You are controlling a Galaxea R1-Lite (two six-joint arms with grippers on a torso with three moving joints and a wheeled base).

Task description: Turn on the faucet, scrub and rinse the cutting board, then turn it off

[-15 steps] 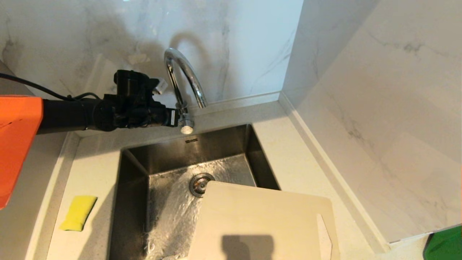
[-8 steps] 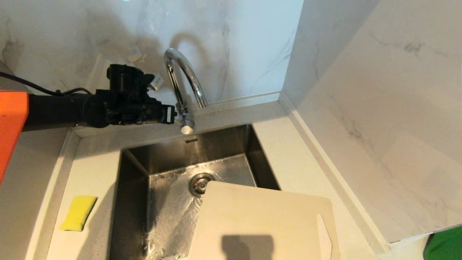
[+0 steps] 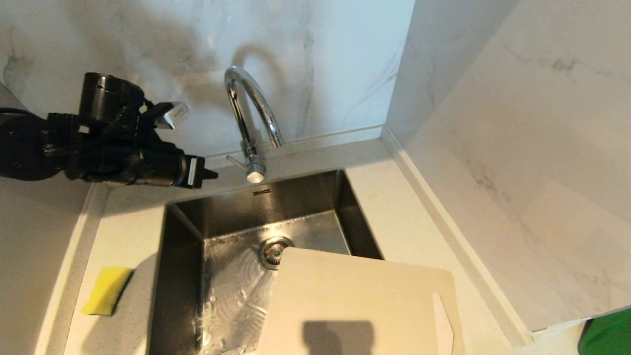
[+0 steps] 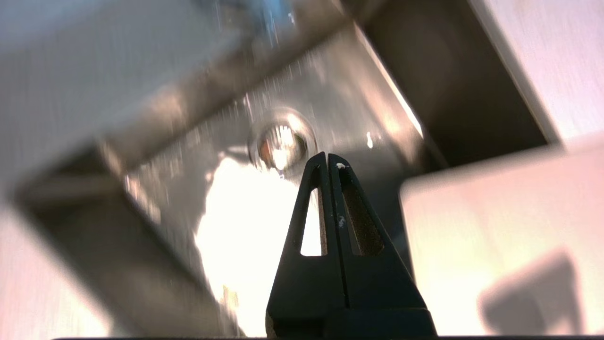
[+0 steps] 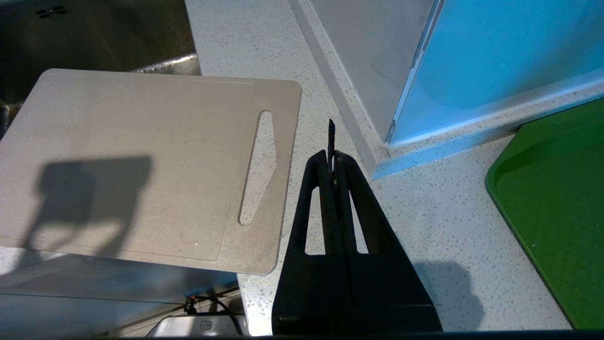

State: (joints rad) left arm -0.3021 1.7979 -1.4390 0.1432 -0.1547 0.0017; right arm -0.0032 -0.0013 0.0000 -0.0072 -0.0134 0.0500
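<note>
The chrome faucet (image 3: 250,106) stands behind the sink with its small side lever (image 3: 235,161) pointing left. No stream shows under the spout, and the basin floor is wet. My left gripper (image 3: 209,173) is shut and empty, a short way left of the lever and not touching it. In the left wrist view the left gripper (image 4: 327,160) points over the drain (image 4: 281,144). The cream cutting board (image 3: 360,305) lies flat across the sink's front right corner and the counter. My right gripper (image 5: 332,156) is shut, hanging over the counter just right of the cutting board (image 5: 141,160).
A yellow sponge (image 3: 106,291) lies on the counter left of the steel sink (image 3: 182,276). A green tray (image 3: 609,335) sits at the front right, beyond a marble side wall (image 3: 517,148). The back wall stands close behind the faucet.
My left gripper has drawn back to the left, away from the faucet lever it was against. The flow of water across the basin has died down.
</note>
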